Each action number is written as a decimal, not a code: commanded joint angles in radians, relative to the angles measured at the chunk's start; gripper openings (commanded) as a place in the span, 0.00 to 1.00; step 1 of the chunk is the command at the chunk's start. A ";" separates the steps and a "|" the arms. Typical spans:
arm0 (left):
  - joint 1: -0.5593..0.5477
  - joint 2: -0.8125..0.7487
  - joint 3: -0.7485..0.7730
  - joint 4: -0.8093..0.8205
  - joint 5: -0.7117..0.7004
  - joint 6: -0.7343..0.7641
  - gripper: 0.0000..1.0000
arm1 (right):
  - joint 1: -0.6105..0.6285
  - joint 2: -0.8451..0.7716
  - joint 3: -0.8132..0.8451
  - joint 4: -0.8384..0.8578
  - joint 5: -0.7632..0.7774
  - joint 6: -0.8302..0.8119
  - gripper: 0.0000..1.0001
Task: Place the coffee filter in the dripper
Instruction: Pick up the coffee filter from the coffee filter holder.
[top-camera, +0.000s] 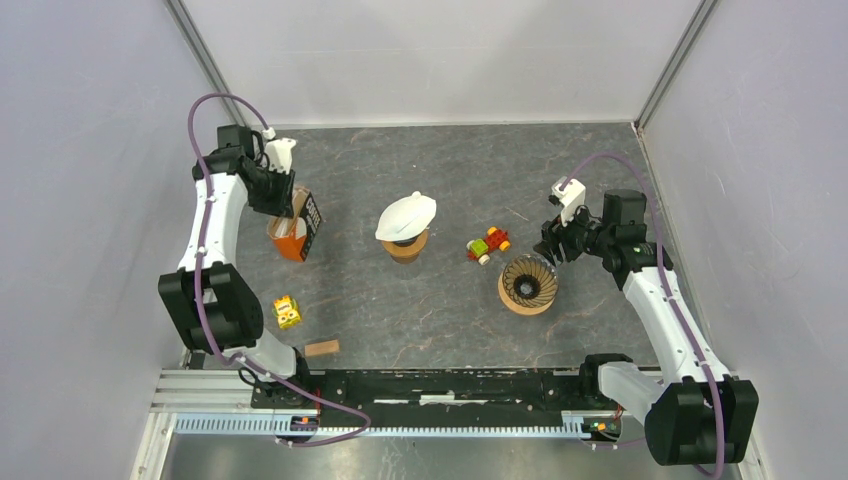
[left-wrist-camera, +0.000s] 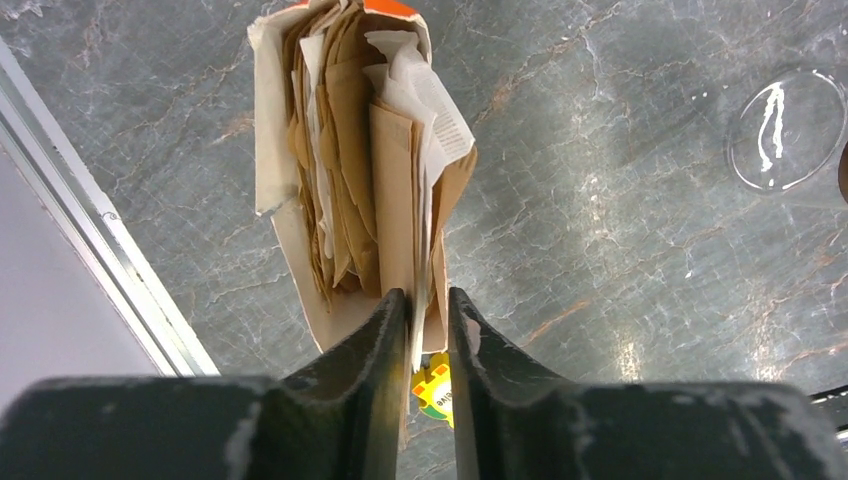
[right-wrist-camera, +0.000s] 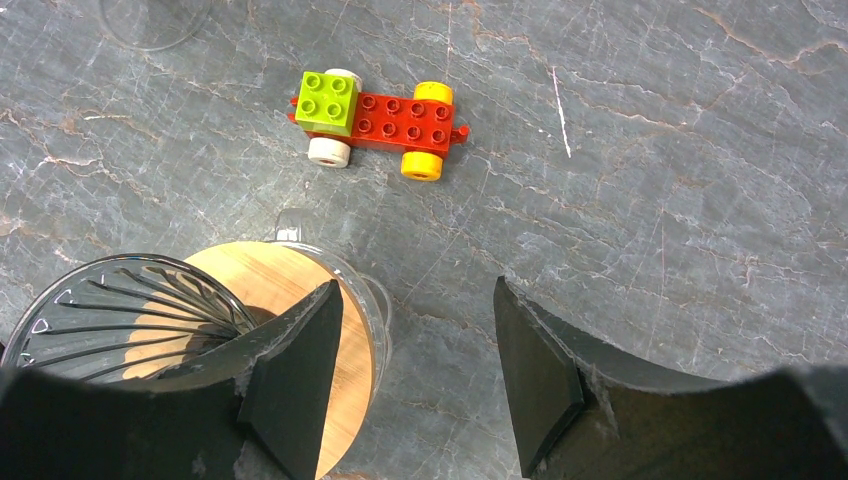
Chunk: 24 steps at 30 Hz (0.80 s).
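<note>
The left tool (left-wrist-camera: 428, 303) has its slightly open jaws around a brown coffee filter (left-wrist-camera: 395, 220) that is standing in the orange packet (top-camera: 290, 238) (jaws not closed on the paper), at the far left of the grey surface (top-camera: 430, 320). The right tool (right-wrist-camera: 415, 340) is hovering released, jaws spread wide, just beside the glass dripper (right-wrist-camera: 120, 310), which is sitting on its wooden base near a toy car (right-wrist-camera: 375, 120).

Grey veined table (top-camera: 430, 320), brown and white filters (left-wrist-camera: 392, 200), red-green toy car (top-camera: 488, 244)
</note>
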<state>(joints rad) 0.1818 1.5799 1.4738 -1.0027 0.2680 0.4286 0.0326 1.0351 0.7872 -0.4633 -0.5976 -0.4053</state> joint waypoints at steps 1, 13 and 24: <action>-0.002 -0.015 -0.006 -0.026 0.000 0.041 0.33 | -0.001 -0.001 0.000 0.025 -0.008 0.002 0.64; 0.001 -0.040 0.008 -0.081 -0.061 0.088 0.49 | -0.002 0.003 0.002 0.026 -0.010 0.002 0.64; 0.056 -0.053 0.041 -0.168 -0.079 0.150 0.49 | -0.001 0.000 -0.008 0.036 -0.008 0.002 0.64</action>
<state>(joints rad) 0.2153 1.5768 1.4700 -1.1259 0.2012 0.5125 0.0326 1.0378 0.7868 -0.4629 -0.5976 -0.4053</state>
